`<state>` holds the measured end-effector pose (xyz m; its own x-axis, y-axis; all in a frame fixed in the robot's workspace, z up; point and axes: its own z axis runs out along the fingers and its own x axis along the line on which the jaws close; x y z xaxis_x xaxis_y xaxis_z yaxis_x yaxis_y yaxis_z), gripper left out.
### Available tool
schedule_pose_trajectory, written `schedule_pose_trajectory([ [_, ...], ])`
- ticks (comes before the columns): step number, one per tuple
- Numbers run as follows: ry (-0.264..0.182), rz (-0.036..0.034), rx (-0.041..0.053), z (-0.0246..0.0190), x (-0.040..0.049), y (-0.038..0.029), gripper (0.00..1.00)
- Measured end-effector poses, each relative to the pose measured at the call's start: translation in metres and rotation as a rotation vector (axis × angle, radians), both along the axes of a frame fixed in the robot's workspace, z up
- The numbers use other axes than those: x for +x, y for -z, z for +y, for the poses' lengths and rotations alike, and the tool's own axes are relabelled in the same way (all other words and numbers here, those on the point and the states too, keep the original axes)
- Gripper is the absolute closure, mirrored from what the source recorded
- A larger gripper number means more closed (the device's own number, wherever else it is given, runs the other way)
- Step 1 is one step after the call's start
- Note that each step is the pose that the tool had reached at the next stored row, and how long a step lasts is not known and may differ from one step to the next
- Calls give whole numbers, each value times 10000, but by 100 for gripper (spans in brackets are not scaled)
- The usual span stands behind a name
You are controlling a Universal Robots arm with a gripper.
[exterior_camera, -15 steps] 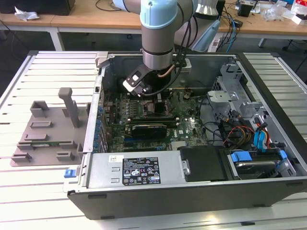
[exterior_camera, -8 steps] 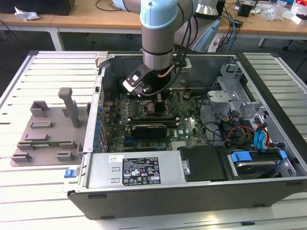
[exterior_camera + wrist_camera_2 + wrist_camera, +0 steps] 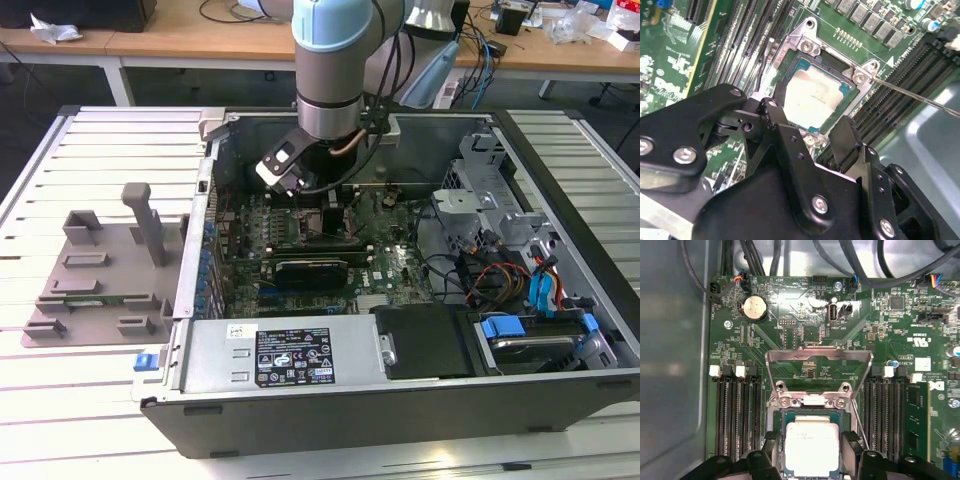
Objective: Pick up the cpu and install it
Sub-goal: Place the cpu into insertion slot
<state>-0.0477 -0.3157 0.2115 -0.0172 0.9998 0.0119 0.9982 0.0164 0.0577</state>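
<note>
Slatted white table (image 3: 100, 150), open computer case (image 3: 400, 420); end effector (image 3: 809, 119) spread astride the cpu (image 3: 811, 447) in socket (image 3: 812, 401).

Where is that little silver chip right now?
In both wrist views the cpu lies in the socket on the green motherboard, right at the gripper, memory slots either side.

A pale slatted tabletop (image 3: 110, 160) is seen in the exterior view. An open computer case (image 3: 330, 420) is laid on its side across the middle, reaching towards the edge at the exterior view's right. A grey fixture plate (image 3: 95, 290) with raised blocks is set just beside it, near the edge at the exterior view's left.
</note>
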Motion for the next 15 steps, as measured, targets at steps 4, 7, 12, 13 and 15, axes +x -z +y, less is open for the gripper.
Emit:
schedule_pose_trajectory([
  [4,0,-1,-5,0,0,-47,40],
  [7,0,-1,-6,1,0,-49,59],
  [12,0,-1,-9,1,0,-51,89],
  [13,0,-1,-10,1,0,-52,89],
  [15,2,60,-12,1,1,-53,89],
])
